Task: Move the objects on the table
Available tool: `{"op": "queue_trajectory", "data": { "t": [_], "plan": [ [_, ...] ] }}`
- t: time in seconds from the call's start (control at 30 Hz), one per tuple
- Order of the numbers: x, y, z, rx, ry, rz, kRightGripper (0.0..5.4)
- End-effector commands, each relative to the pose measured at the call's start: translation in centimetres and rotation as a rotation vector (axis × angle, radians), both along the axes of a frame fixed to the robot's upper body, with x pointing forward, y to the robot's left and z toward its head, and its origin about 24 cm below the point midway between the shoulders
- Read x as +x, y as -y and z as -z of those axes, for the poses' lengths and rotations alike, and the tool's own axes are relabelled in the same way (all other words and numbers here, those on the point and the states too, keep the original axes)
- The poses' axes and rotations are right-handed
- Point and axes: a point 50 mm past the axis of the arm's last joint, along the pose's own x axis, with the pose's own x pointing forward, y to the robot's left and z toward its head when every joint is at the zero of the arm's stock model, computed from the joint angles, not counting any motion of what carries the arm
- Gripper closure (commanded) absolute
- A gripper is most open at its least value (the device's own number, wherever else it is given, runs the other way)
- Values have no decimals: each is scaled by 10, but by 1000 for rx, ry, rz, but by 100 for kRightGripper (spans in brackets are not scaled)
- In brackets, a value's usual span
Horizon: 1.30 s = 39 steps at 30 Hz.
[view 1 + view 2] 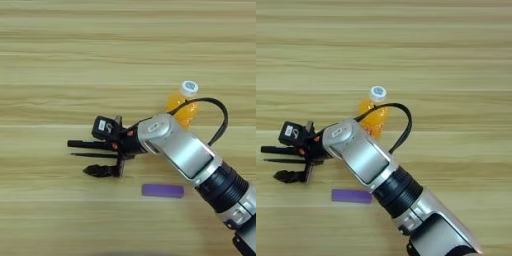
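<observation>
My right gripper (78,157) reaches left over the middle of the table (60,60), its two black fingers spread wide apart and open. A thin black stick (92,155) shows in the gap between them, clear of both. The small orange-drink bottle (181,106) with a white cap lies behind my silver forearm (182,150), cap pointing away, and is partly covered by the forearm and its black cable. The flat purple bar (162,190) lies on the wood just in front of the forearm, right of the lower finger (100,171).
The black cable (222,117) loops up over the bottle from the wrist. Bare wood-grain surface stretches across the far half and the left side of the table.
</observation>
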Motion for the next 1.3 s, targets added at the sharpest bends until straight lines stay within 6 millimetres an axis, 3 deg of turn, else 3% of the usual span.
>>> {"op": "queue_trajectory", "data": {
  "t": [0.03,0.57,1.3],
  "plan": [
    [9,-3,-22,35,99,-6,6],
    [8,2,-4,-3,2,-12,164],
    [1,1,-8,15,14,-48,381]
  ]
}}
